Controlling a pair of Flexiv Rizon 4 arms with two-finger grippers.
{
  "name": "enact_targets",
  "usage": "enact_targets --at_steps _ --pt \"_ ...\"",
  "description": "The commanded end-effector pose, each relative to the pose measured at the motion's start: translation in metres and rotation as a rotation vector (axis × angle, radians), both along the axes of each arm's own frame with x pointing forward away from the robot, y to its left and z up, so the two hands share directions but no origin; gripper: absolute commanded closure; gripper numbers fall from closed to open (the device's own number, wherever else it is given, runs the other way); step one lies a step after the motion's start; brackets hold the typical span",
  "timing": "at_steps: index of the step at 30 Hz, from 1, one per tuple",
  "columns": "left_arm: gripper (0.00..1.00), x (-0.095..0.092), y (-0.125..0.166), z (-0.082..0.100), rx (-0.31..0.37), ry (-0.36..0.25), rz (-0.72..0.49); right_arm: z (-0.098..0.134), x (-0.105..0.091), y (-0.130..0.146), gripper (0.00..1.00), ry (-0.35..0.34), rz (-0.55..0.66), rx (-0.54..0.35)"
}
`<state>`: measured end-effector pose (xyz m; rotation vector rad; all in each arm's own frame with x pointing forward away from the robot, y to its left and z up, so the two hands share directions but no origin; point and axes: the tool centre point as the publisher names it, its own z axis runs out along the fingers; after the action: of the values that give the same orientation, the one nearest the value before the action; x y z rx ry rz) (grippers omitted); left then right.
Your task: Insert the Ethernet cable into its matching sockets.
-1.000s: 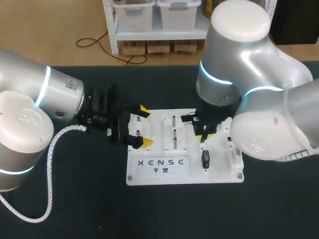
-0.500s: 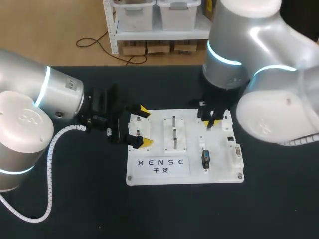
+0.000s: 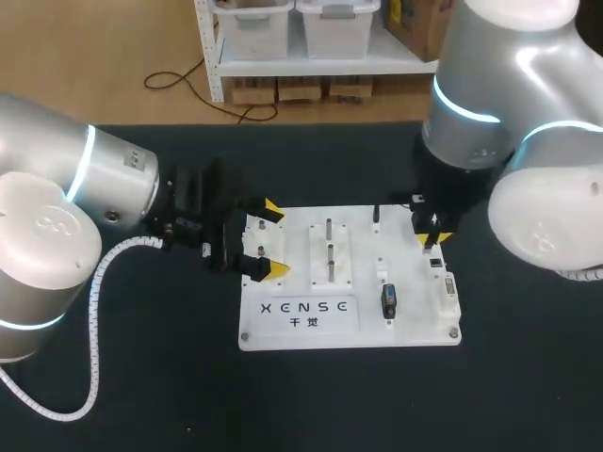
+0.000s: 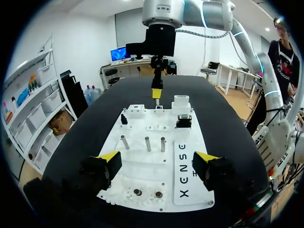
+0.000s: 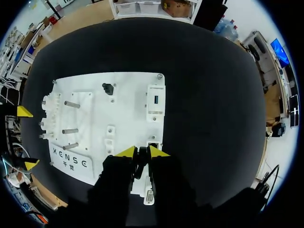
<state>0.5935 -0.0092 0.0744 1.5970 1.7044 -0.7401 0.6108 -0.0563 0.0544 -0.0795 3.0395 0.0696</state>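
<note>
Head view: the white socket board [image 3: 415, 325] lies mid-table. The left gripper [image 3: 275, 239] sits at the board's left edge with its fingers wide apart, gripping nothing. The right gripper [image 3: 431, 237] hangs over the right rear sockets, tips close together, and its arm hides the table behind. Steel pegs [image 3: 328, 229] and a black connector [image 3: 387, 301] stand on the board, apart from both grippers. Left wrist view: the board lies ahead of the spread fingers, and the right gripper [image 4: 156, 94] shows edge-on at the far edge. Right wrist view: the tips clamp a narrow dark piece, probably the Ethernet plug [image 5: 141, 164]. The gripper body covers the board's near edge.
</note>
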Motion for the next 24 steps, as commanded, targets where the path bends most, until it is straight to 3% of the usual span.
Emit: enact_targets --at_steps 1,24 --pt "0.0 0.001 0.0 -0.001 0.001 0.0 0.0 0.0 -0.003 -0.006 1.0 -0.003 -0.003 0.002" --pt "0.0 0.001 0.0 -0.001 0.001 0.0 0.0 -0.017 -0.002 -0.016 1.0 0.036 0.013 0.0"
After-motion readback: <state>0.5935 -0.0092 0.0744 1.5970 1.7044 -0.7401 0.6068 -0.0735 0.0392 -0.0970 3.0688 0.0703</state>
